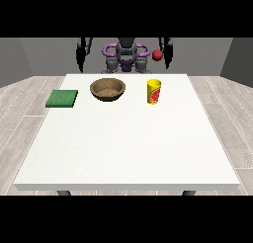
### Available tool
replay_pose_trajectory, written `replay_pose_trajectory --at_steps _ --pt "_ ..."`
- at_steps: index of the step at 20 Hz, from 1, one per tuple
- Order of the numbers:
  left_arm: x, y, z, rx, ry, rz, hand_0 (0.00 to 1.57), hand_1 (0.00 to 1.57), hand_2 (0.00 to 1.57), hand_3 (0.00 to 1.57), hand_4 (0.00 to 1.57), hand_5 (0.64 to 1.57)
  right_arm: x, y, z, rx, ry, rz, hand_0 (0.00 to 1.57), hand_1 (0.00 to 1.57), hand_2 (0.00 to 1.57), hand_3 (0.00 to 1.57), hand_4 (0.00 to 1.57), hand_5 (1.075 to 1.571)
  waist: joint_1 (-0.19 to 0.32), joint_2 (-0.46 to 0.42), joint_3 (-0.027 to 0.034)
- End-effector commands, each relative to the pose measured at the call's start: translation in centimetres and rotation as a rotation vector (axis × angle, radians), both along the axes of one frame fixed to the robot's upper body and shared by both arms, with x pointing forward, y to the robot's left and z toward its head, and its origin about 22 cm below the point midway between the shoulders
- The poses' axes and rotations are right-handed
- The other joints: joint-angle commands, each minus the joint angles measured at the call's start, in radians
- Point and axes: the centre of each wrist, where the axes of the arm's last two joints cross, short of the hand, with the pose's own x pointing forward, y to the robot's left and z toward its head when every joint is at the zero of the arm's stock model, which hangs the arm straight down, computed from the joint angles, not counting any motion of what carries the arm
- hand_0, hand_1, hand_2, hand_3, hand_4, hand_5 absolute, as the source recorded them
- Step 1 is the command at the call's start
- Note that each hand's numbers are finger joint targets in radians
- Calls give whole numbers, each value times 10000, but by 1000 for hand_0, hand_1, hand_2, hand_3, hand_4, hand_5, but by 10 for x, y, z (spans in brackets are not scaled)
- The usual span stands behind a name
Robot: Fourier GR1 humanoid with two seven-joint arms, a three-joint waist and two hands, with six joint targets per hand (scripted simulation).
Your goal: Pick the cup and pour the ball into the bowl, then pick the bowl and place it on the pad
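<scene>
A yellow cup (154,91) with a red mark stands upright on the white table (128,148), right of centre near the back. A small red ball (157,55) shows in the air above the cup, close beside the hand at the view's right (167,59). A brown bowl (107,89) sits left of the cup, and a green pad (62,98) lies flat near the left edge. The hand at the view's left (80,59) hangs behind the table's back edge. Both hands point downward with straight fingers and hold nothing.
The robot's torso (126,57) stands behind the middle of the back edge. Grey floor surrounds the table. The wide front half of the table holds no objects.
</scene>
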Motion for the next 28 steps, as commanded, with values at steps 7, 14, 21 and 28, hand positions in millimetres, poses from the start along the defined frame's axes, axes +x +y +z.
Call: replay_pose_trajectory --at_steps 7,14,21,28 --pt "-33 -6 5 -2021 264 -56 0 0 0 0 0 1524 -36 -14 -16 1307 27 -1063 0 0 0 0 0 1568 294 -3294 34" --pt "-43 -28 50 -1951 -1495 -693 0 0 0 0 0 1507 -8 -20 25 1123 -1590 -1117 0 0 0 0 0 1566 422 -1498 21" --pt "-3 -31 55 -672 -2958 -696 0 0 0 0 0 1384 29 -8 54 1240 -2788 -182 0 0 0 0 0 1562 183 240 22" --pt "41 25 48 290 -4026 22 0 0 0 0 0 1269 47 -14 57 1153 -3950 296 0 0 0 0 0 1562 -294 2017 17"
